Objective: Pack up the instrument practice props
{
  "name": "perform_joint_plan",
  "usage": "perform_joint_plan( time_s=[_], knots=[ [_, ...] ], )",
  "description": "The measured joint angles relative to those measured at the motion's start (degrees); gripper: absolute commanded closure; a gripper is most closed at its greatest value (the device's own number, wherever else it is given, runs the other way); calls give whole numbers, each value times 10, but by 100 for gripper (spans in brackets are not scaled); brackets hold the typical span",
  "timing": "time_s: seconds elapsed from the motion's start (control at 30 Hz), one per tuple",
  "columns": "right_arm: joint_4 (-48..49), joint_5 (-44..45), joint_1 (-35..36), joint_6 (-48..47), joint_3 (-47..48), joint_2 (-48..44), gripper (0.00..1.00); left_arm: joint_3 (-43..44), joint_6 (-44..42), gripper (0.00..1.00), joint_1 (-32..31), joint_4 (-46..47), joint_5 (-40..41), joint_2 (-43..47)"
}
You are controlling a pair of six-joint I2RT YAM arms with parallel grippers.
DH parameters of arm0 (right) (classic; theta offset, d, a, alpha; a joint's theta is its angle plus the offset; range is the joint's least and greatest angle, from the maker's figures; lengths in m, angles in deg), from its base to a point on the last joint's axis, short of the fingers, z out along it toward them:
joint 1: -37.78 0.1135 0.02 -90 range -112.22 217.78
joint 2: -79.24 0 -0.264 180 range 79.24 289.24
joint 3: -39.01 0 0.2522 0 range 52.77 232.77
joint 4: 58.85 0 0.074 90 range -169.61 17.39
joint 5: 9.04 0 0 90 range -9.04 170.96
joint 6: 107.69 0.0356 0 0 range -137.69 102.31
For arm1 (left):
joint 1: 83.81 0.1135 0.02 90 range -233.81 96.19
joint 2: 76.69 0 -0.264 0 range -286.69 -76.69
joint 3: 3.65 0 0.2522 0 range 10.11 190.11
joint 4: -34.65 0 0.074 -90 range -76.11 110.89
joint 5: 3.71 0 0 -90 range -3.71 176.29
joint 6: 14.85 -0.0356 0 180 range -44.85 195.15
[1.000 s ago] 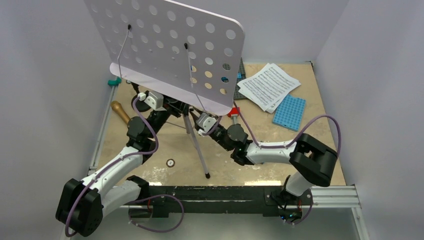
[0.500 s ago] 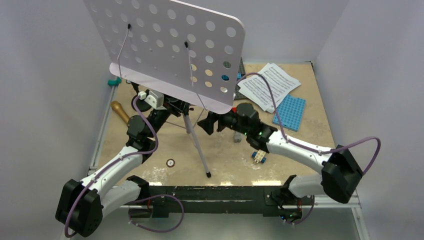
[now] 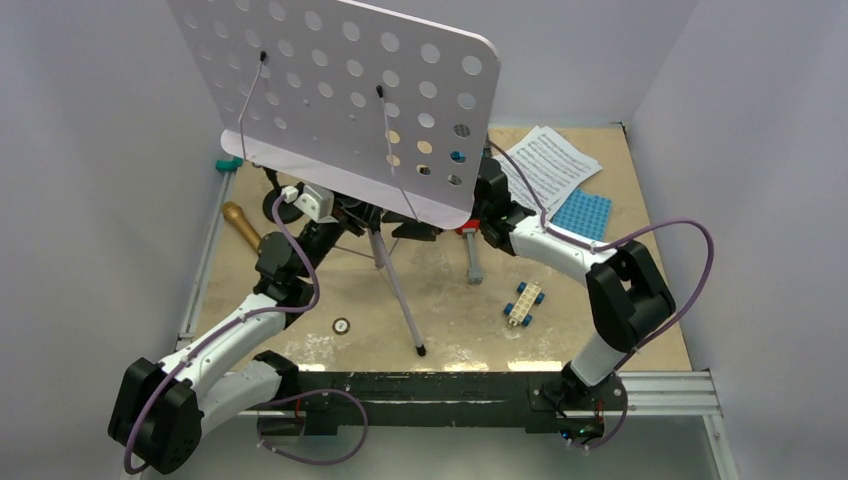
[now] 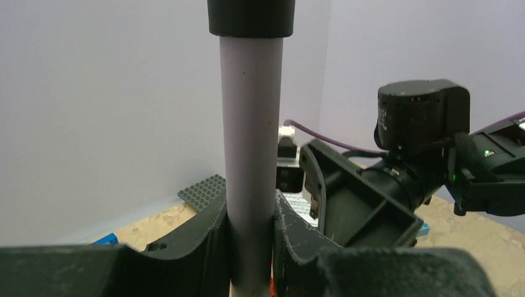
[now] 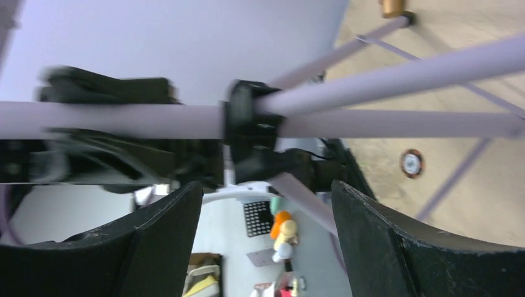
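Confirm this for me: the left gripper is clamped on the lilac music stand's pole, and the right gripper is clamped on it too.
Wrong about the right one. The left gripper is clamped on the lilac music stand's pole, but the right gripper is open: the right wrist view shows its fingers spread wide, not closed on the pole.

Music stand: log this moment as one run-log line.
left gripper: shut on music stand pole | right gripper: open, near pole | sheet music: unpacked
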Motion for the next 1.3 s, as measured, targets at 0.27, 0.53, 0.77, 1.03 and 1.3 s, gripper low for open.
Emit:
perform_joint_plan(
  time_s=[0.27, 0.53, 0.77, 1.03, 1.3],
  knots=[
    [-29, -18, -2, 68, 81, 19, 30, 0, -8, 100, -3, -2, 11, 0],
    [-45, -15, -9, 85, 87, 55, 37, 0, -10, 100, -5, -2, 12, 1],
    [-57, -12, -12, 91, 106, 70, 62, 0, -12, 100, -7, -4, 16, 2],
    [-95, -8, -12, 57, 118, 71, 97, 0, -16, 100, -10, -6, 21, 3],
    [-153, 14, -10, -69, 123, 40, 56, 0, -18, 100, -16, -7, 23, 3]
  ],
)
